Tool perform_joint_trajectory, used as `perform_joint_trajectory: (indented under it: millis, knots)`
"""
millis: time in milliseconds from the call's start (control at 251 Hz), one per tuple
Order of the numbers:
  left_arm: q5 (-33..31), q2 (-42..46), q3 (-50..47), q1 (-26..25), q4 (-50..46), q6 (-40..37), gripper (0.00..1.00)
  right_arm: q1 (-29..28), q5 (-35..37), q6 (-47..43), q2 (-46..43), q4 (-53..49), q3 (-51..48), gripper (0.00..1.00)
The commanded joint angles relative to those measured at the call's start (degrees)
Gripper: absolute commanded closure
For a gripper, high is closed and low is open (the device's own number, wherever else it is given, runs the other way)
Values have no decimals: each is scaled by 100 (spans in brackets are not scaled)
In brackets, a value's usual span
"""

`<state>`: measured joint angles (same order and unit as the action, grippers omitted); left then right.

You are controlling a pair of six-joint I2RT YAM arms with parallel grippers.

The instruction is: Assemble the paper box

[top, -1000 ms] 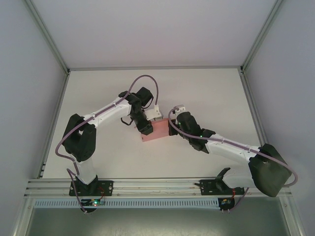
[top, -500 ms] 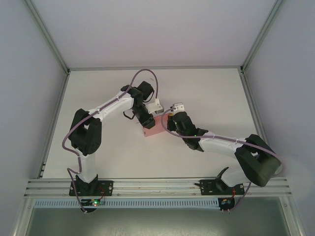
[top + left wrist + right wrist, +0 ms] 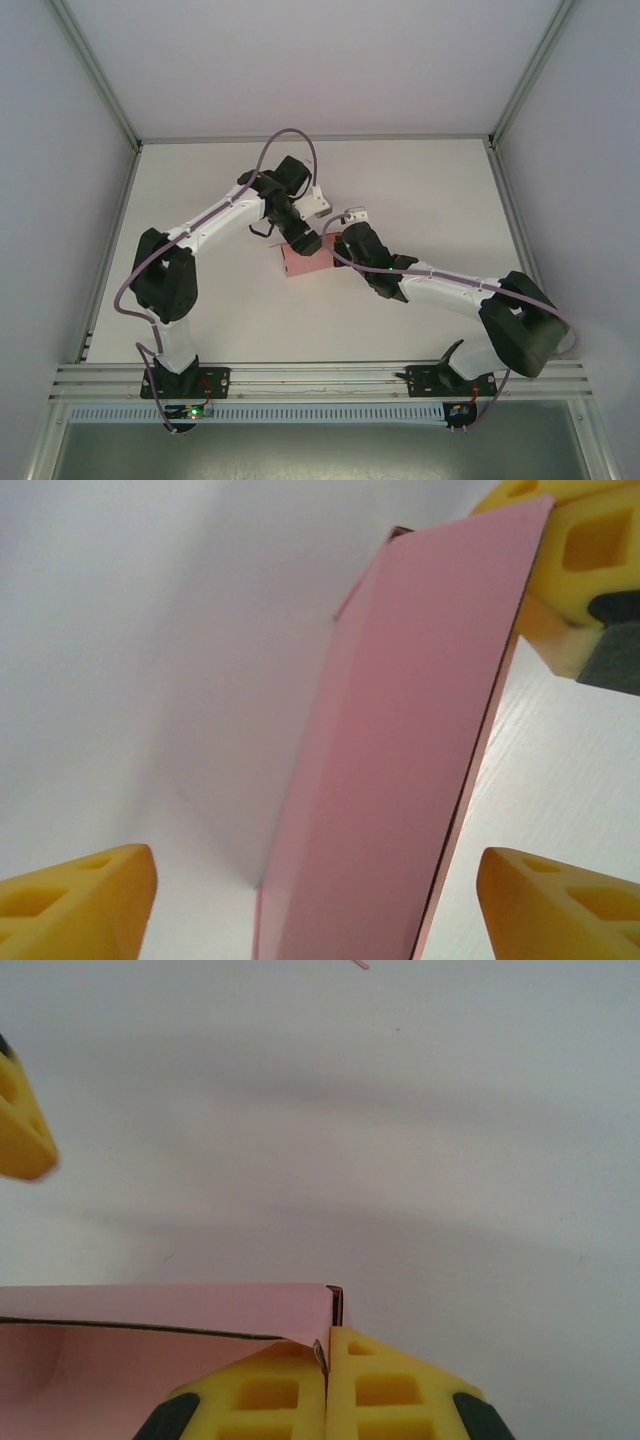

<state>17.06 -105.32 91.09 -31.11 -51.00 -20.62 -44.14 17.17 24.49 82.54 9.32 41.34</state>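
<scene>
The pink paper box (image 3: 303, 262) lies mid-table between the two arms. In the left wrist view the paper box (image 3: 400, 760) rises as a tall pink panel, with my left gripper (image 3: 320, 910) open and one yellow finger on each side, clear of the card. From above, the left gripper (image 3: 303, 243) hovers at the box's far edge. My right gripper (image 3: 340, 250) is at the box's right end. In the right wrist view the right gripper (image 3: 328, 1345) is shut, pinching a thin corner of the paper box (image 3: 150, 1305). Its yellow fingers (image 3: 585, 550) show at the box's far end.
A white table (image 3: 420, 190) lies all around the box, with metal frame rails (image 3: 320, 372) at the near edge and grey walls at the sides. One finger (image 3: 20, 1120) of the left gripper shows at the left of the right wrist view.
My left gripper has gone from closed on the box to wide open, letting the card go. The right gripper has barely moved, and the box is about where it was.
</scene>
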Motion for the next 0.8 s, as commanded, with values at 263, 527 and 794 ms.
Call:
perform_joint_trajectory:
  millis: [263,527,794]
  knots:
    - [-1380,1999,-1729,0,392,581,29,-142,-348,201,303,-1465,99,100]
    - [-1078,1835,-1739,-9,468,778,43,-147,-428,133,464,-1691,362,100]
    - [-1310,1341,-1479,-12,310,792,69,-132,-669,60,605,-1697,483,100]
